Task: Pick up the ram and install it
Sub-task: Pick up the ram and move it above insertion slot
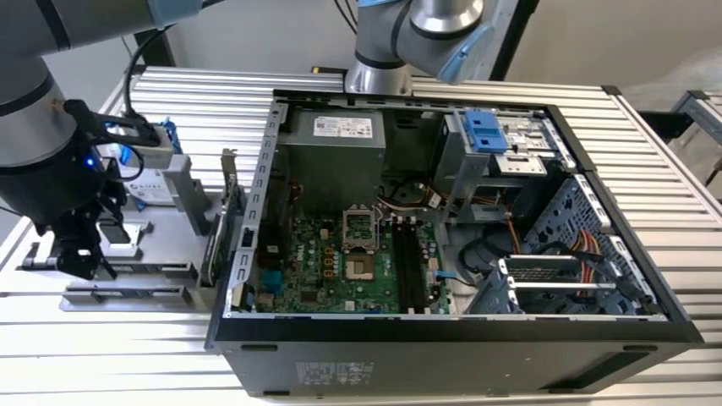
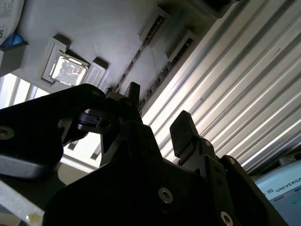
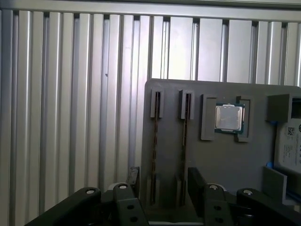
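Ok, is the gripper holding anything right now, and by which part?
Nothing is held. The gripper hovers with jaws open over the grey tray, where two ram sticks stand in their slots.

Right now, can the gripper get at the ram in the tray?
Likely yes. The gripper sits over the gray tray with fingers open, and nothing lies between them and the two ram sticks standing on edge in their slots.

In the first wrist view the hard drive (image 3: 288, 146) is cut off at the frame edge, and the gripper (image 3: 164, 180) covers one edge of the tray (image 3: 225, 160).
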Robot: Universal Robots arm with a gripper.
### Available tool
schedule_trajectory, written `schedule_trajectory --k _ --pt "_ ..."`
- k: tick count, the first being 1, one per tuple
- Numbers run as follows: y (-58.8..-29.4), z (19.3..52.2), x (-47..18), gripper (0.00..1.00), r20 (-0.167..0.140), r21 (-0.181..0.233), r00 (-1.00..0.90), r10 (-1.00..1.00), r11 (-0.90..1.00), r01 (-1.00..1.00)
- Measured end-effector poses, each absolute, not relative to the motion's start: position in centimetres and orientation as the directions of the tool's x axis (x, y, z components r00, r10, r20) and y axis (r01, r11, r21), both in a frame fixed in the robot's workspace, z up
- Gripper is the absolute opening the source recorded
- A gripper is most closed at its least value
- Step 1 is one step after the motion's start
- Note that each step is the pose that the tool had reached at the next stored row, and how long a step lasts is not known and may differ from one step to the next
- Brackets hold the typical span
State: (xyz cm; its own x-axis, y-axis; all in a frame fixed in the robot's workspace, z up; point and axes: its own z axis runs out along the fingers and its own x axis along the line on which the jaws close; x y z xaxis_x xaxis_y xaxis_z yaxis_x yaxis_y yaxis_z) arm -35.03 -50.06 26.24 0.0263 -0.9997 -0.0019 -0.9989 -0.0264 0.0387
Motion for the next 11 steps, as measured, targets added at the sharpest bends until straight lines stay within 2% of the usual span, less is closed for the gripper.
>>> schedule_trajectory --k 11 --pt "-50.06 25.95 -35.02 1.00 -0.002 0.039 0.026 -1.000 -0.026 -0.999"
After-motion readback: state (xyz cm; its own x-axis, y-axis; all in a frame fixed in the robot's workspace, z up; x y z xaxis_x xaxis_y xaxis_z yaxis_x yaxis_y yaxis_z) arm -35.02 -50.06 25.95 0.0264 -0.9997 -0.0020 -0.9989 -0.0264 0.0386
